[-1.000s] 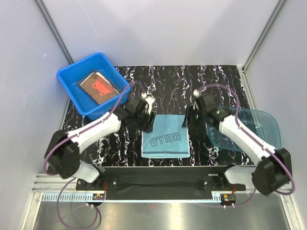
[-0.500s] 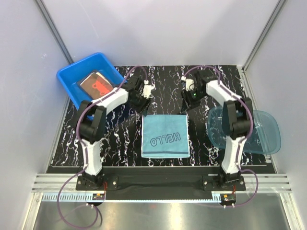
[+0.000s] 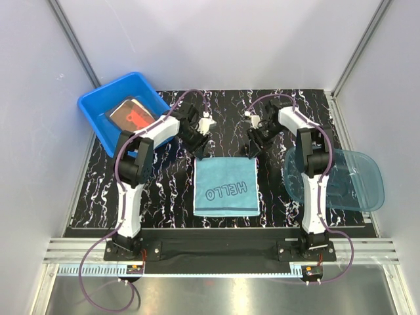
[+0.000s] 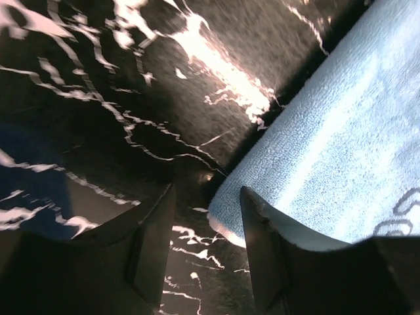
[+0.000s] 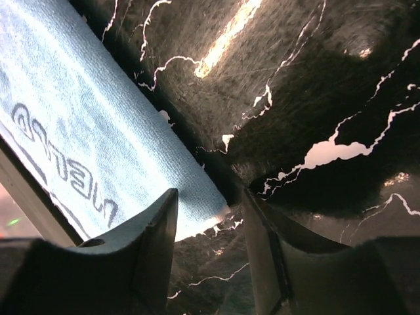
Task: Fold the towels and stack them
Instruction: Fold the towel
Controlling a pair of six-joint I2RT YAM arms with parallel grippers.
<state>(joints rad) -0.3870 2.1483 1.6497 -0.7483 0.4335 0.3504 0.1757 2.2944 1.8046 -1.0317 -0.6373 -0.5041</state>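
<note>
Now | L gripper (image 4: 207, 197) / R gripper (image 5: 210, 197): jaws apart astride towel (image 3: 225, 177) corners | only wrist cams show gap

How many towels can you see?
2. A light blue towel lies flat in the middle of the table; a brown towel with red print sits in the blue tub. Others may hide beneath it.
</note>
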